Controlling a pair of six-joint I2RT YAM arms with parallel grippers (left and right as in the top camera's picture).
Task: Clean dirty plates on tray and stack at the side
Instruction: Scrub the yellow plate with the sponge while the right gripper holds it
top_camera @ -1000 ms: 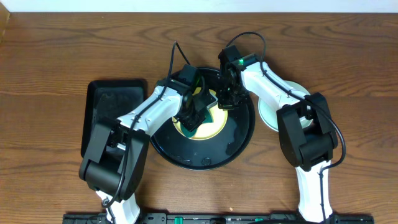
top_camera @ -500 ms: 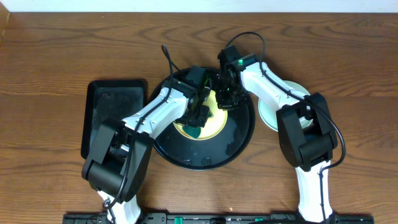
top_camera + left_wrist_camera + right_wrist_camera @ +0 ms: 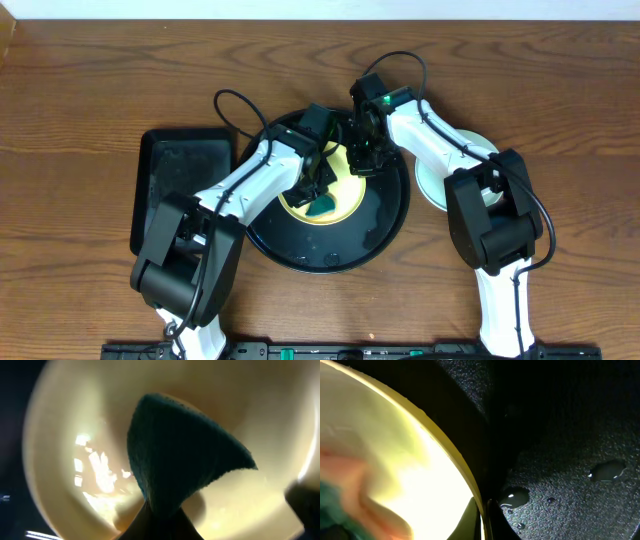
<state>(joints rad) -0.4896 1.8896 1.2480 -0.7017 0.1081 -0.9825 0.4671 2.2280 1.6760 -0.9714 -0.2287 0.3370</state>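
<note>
At the far left of the table [image 3: 80,120] you have the rectangular black tray [image 3: 183,185], well apart from both grippers. Next to it is the round tray [image 3: 385,232], glossy black, with the yellow plate [image 3: 348,203] lying inside it, toward the far half.

Your left gripper [image 3: 318,192] is over the left part of that plate, fingers pinched together on the green sponge [image 3: 323,208]. In the left wrist view the sponge fans out from the pinch across the plate's inner face. You cannot tell whether it presses on the surface.

Your right gripper [image 3: 365,160] is at the plate's far right edge. In the right wrist view the plate's rim runs in between its fingertips, so it is clamped on the rim. The tray floor beside it carries water drops [image 3: 605,471].

Farthest right, on the table just beside the round tray, a mint-green plate [image 3: 432,185] shows partly under the right arm. You cannot tell whether another lies stacked with it.
</note>
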